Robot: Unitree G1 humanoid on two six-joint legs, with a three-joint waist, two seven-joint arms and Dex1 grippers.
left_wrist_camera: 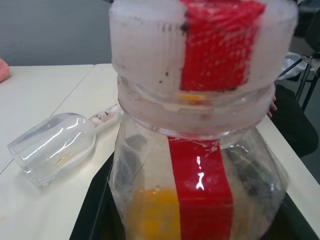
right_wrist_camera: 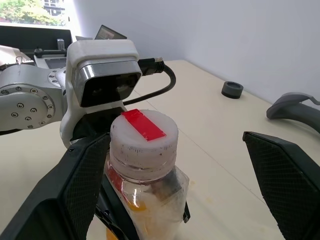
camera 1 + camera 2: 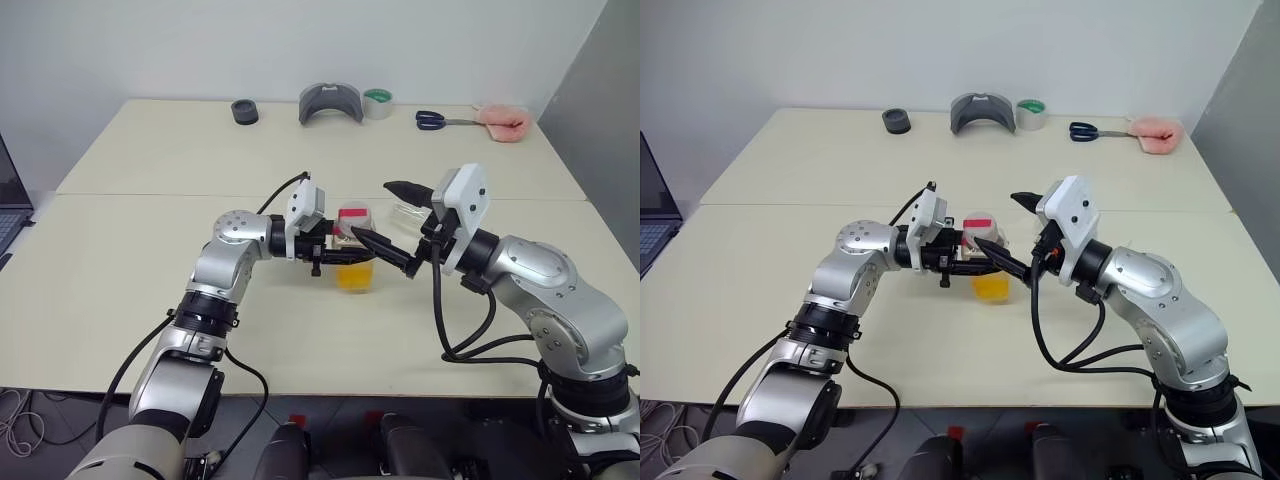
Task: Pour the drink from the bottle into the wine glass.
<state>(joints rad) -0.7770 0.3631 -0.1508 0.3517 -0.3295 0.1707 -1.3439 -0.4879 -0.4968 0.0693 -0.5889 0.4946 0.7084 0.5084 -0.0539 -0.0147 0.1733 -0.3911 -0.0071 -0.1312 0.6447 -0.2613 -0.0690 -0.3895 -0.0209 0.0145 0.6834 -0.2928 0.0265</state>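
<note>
Fingers on the left gripper (image 3: pixel 962 257) are clamped on the bottle (image 3: pixel 985 262), holding it upright at the centre of the head views, low over the table (image 3: pixel 150 240); that grip steadies it so the cap (image 2: pixel 143 137) can be worked. On the other side the right gripper (image 3: pixel 397 223) stands most of the way open and has hold of nothing: in the right wrist view one finger (image 2: pixel 70 185) lies close beside the cap while the other sits well off at the lower right, so I'd judge it is lined up to close round the cap and twist. With the cap on, no pouring can begin.

At the bottom of the bottle, the drink (image 3: pixel 355 277) shows as an orange band. Over at the left of the left wrist view the wine glass (image 1: pixel 52 147) lies on its side, bowl mouth toward the camera.

From the head views that glass is hard to pick out, a faint clear shape behind the right gripper. Its stem is largely hidden by the bottle and its foot can't be seen. Whether the near finger touches the cap, I can't tell.
</note>
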